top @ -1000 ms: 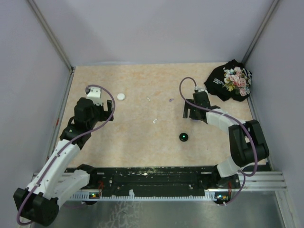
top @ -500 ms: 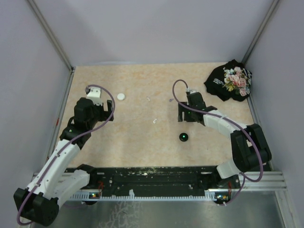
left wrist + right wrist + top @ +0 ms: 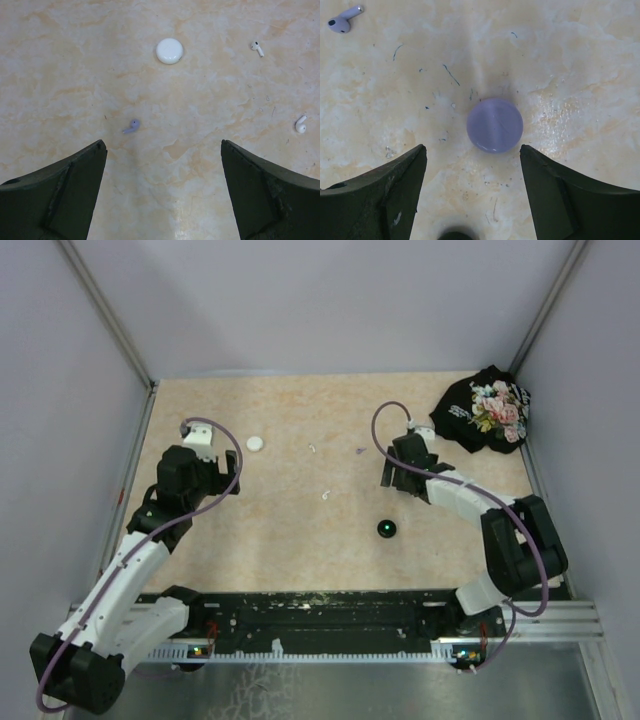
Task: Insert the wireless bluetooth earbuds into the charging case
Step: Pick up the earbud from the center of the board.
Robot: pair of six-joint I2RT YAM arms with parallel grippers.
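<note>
Right gripper (image 3: 395, 478) shifted slightly rightward since half a second ago; fingers parted, empty, lavender case (image 3: 494, 125) lying between them in view, purple earbud (image 3: 342, 22) well apart, upper left. Left gripper (image 3: 162, 144): wide, empty, facing white case (image 3: 169, 51). Hazard: off-centre closure could skid the round case; floral cloth (image 3: 485, 410), upper right, obstructs nothing.

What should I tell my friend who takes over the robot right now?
The left fingers are open, holding nothing. The right fingers are open on either side of the lavender case, not touching it.
Things: one purple earbud, two white earbuds and the white case lie loose; another purple earbud lies near the lavender case; the black case sits apart.
Done: no earbud seen in a case.
Left: every earbud.
</note>
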